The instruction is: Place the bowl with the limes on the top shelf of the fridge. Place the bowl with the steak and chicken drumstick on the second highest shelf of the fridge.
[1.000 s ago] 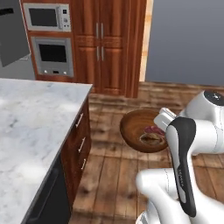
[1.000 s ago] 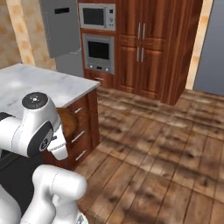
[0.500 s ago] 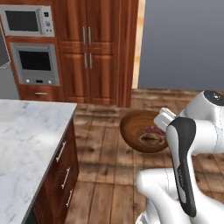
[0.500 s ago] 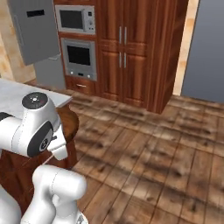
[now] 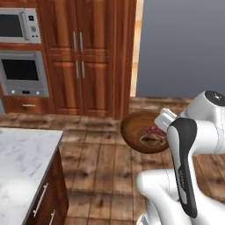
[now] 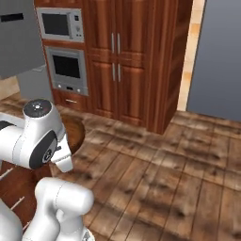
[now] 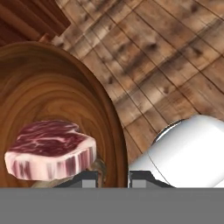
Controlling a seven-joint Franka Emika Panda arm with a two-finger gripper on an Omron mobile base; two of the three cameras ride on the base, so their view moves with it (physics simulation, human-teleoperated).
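A simulated kitchen seen from a robot's moving base. Over the last second the whole view has swung: the marble worktop (image 5: 19,162) that filled the lower left has slid down into the corner, and the wooden cabinets (image 5: 90,52) and built-in oven (image 5: 22,72) now sit further to the left, so the base has been turning or driving rather than the things moving. The arm's pose has stayed the same, carrying a reddish-brown wooden bowl (image 5: 143,136) in the air above the plank floor (image 5: 96,176), beside the white arm. In the hand view the pincer (image 7: 113,177) grips the bowl's rim, one dark tip inside it and one outside. The pinkish-red steak (image 7: 48,151) lies in the bowl near that rim; a pale piece half hidden under it is probably the drumstick. A grey fridge (image 6: 21,42) stands at the upper left of the right base view. The robot seems mid-transit toward it, with this bowl meant for the second highest shelf.
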